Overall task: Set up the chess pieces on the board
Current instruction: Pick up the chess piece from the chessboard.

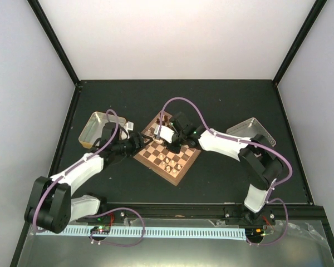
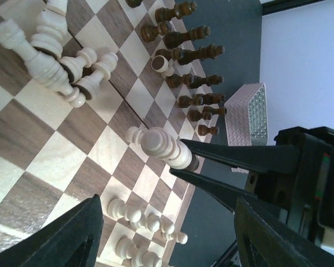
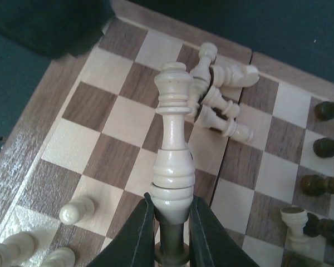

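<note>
The board (image 1: 181,167) lies at an angle in the middle of the table. My right gripper (image 3: 172,225) is shut on the base of a tall cream piece (image 3: 174,139) and holds it over the board's cream side; its thin fingers (image 2: 234,158) and the piece (image 2: 161,146) also show in the left wrist view. My left gripper (image 2: 167,239) is open and empty, low over the board's left edge (image 1: 139,140). Several cream pieces (image 3: 222,105) lie toppled in a heap. Cream pawns (image 2: 136,214) stand along one edge. Dark pieces (image 2: 192,55) stand in rows at the far side.
One metal tray (image 1: 97,127) sits left of the board and another (image 1: 250,130) to its right, also seen in the left wrist view (image 2: 246,114). The two grippers are close together over the board (image 1: 177,144). Dark table surface surrounds the board.
</note>
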You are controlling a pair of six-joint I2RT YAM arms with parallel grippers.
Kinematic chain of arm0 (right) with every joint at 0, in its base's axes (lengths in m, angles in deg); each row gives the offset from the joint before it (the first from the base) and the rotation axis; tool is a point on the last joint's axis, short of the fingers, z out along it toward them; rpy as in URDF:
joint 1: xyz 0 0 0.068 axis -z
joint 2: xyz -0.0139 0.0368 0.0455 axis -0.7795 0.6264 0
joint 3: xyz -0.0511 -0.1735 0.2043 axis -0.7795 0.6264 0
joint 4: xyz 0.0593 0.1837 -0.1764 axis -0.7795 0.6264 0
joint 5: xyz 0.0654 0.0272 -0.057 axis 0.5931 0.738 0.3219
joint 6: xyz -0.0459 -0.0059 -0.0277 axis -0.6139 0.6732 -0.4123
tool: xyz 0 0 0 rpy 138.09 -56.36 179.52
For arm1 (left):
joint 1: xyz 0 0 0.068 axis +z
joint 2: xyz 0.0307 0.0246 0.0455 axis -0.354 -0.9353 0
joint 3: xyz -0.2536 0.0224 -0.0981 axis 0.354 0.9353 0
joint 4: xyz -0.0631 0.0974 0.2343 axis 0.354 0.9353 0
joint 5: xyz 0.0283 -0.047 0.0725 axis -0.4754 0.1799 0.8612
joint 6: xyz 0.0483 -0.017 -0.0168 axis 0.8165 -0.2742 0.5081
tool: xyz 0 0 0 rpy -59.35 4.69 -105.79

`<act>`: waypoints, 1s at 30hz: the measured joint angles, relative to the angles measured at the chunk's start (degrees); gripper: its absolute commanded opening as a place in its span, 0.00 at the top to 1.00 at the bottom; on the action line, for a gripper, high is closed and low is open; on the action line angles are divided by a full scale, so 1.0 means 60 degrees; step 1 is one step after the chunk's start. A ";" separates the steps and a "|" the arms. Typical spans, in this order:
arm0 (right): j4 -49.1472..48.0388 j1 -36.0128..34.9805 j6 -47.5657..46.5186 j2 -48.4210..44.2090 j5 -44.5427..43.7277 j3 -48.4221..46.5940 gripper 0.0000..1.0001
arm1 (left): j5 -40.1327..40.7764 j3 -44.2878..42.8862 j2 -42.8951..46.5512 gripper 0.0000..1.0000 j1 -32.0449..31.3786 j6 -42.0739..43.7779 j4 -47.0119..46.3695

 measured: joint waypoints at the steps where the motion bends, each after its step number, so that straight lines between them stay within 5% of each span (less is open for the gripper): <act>1: -0.0069 0.0000 0.0015 -0.0033 0.0040 0.0015 0.99 | -0.0069 -0.0047 -0.0175 0.38 0.0000 -0.0040 -0.0124; 10: -0.0444 0.0000 0.0062 -0.0262 0.0441 0.0142 0.99 | -0.0393 -0.0219 -0.1308 0.54 0.0000 -0.0710 -0.1530; 23: -0.0492 0.0000 0.0062 -0.0452 0.0619 0.0270 0.99 | -0.0444 -0.0222 -0.1698 0.96 0.0000 -0.1308 -0.2495; 30: -0.0455 -0.0011 0.0058 -0.0452 0.0382 0.0313 0.99 | -0.0291 -0.0233 -0.1654 0.99 0.0000 -0.0958 -0.2313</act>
